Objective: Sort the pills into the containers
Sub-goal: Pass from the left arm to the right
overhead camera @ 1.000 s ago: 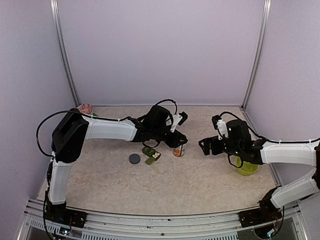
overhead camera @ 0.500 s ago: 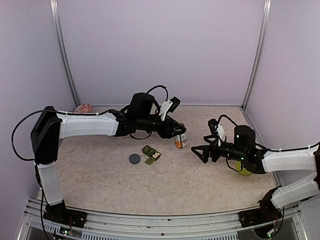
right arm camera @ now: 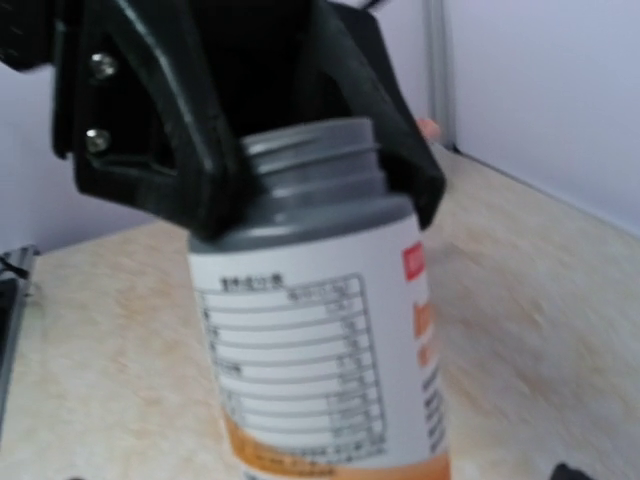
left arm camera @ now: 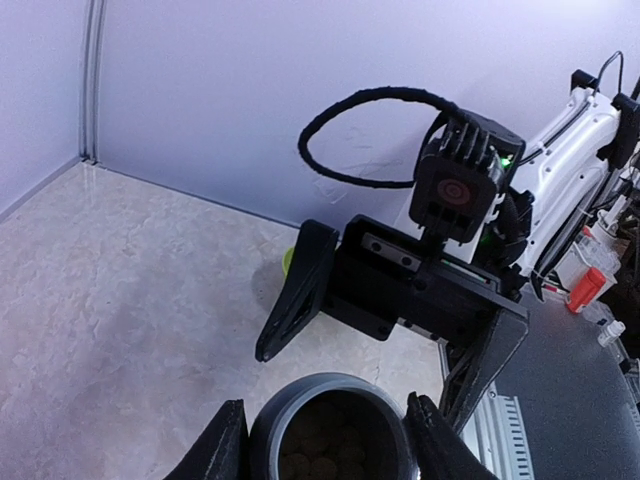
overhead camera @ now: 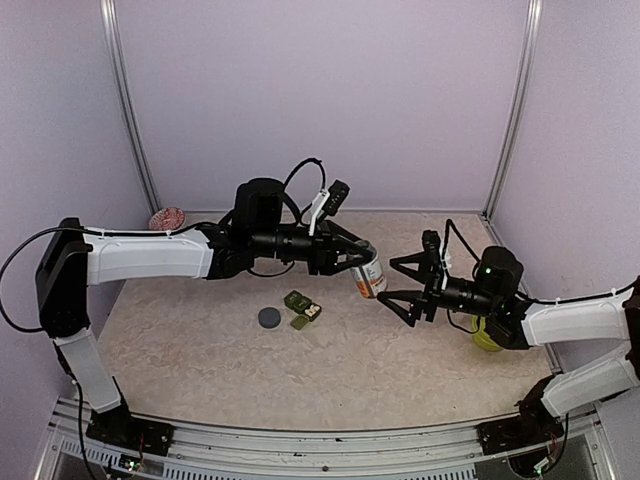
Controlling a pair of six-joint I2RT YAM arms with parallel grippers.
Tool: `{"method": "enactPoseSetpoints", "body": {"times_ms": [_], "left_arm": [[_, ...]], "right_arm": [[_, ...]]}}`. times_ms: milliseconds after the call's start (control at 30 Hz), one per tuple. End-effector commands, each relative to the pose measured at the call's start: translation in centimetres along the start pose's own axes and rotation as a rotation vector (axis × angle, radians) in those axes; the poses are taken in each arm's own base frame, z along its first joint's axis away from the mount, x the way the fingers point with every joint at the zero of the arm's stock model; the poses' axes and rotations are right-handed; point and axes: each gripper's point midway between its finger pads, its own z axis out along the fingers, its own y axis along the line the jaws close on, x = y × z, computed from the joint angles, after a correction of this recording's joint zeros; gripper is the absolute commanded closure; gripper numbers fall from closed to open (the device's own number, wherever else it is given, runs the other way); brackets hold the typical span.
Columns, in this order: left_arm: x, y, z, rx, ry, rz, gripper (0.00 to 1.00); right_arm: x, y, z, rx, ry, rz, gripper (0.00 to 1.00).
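Note:
My left gripper [overhead camera: 364,263] is shut on the neck of an open pill bottle [overhead camera: 369,281] with a white and orange label, holding it tilted above the table. In the left wrist view I look down into the bottle's grey mouth [left arm camera: 330,425], where brownish pills [left arm camera: 322,458] show inside. My right gripper [overhead camera: 402,288] is open just right of the bottle, its jaws spread wide and facing it, not touching. The right wrist view is filled by the bottle [right arm camera: 320,340]. The dark green containers [overhead camera: 303,306] lie on the table below and left of the bottle.
A round grey lid [overhead camera: 269,318] lies left of the containers. A lime-green bowl [overhead camera: 486,338] sits partly hidden behind the right arm. A reddish round object [overhead camera: 167,217] rests at the back left corner. Purple walls close in the table on three sides.
The left arm lifted the bottle off the table, tilting it. The right gripper swung left toward the bottle, staying open.

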Motion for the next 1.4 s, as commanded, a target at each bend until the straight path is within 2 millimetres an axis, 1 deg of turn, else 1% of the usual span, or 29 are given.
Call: {"method": "enactPoseSetpoints", "body": {"times_ms": [0,67,133,300,433,567,633,967,1367], "left_arm": [[-4.0,-3.5,-1.6,0.108,-0.144,0.06,0.8],[-4.6,-4.3,-2.1,0.139,-0.184,0.07,0.8],[-4.8,-4.9,-2.4,0.167,-0.207,0.058,0.8],[-5.6,-5.8,-2.8,0.208,-0.264,0.062,0.8],[-5.9,-6.2,-3.4,0.223,-0.31,0.038,0.8],[-5.8,-6.3,-3.2,0.228,-0.313,0.03,0.8],[-5.7,-6.4,-3.2,0.235,-0.315,0.026,0.8],[-5.3,-6.4,-3.2,0.25,-0.335,0.008,0.8],[-5.1,-6.3,-2.8,0.257,-0.339,-0.001,0.8]], "right_arm": [[-1.9,2.1,0.1,-0.12,-0.09,-0.046,0.01],[-2.2,2.5,0.4,-0.149,-0.103,-0.051,0.01],[-2.6,3.0,0.8,-0.176,-0.113,-0.056,0.02],[-3.8,3.7,1.2,-0.209,-0.165,-0.074,0.05],[-4.9,4.0,1.3,-0.231,-0.22,-0.063,0.07],[-5.8,4.2,1.4,-0.246,-0.262,-0.062,0.1],[-6.0,4.3,1.5,-0.258,-0.271,-0.061,0.13],[-6.3,4.9,2.2,-0.308,-0.297,-0.054,0.18],[-7.0,5.0,2.6,-0.329,-0.317,-0.044,0.22]]}}
